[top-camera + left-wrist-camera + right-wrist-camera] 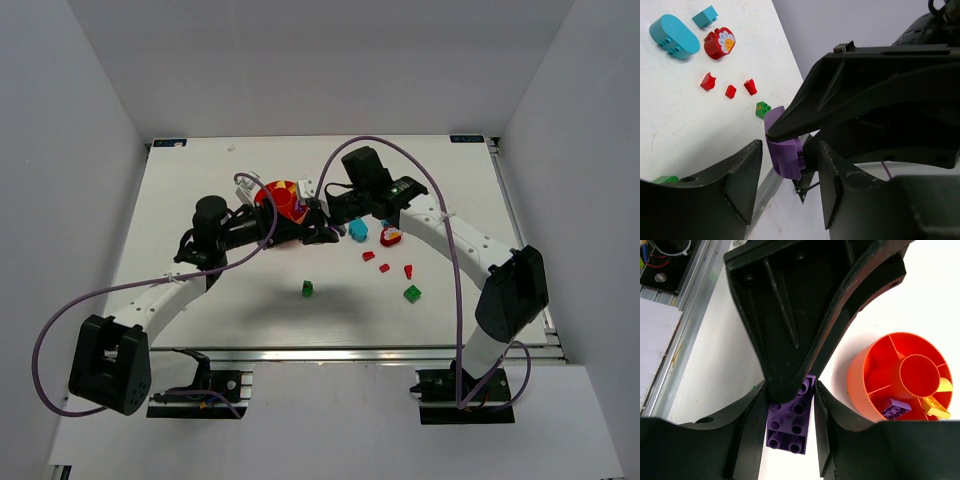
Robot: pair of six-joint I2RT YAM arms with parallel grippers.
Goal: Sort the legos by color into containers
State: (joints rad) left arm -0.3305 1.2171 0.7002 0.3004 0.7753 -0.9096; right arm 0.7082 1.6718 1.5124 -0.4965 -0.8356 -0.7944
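Green lego [308, 288] and red legos [385, 268] are being left unsorted on the near surface [200, 330]. Beyond them, a purple brick [789, 427] is being clamped by the right gripper [789, 405], with the left gripper [789, 150] being closed around it. If the handover is being mistimed, the brick risks being dropped short of the orange tub [860, 385] just beyond, where purple is being collected.

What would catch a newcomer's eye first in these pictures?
Both arms meet beside the orange tub at mid-table, the right hand pinching a purple brick between the left hand's closing fingers. Right of them lie bright loose legos: a teal piece, a red flower piece, a green brick.
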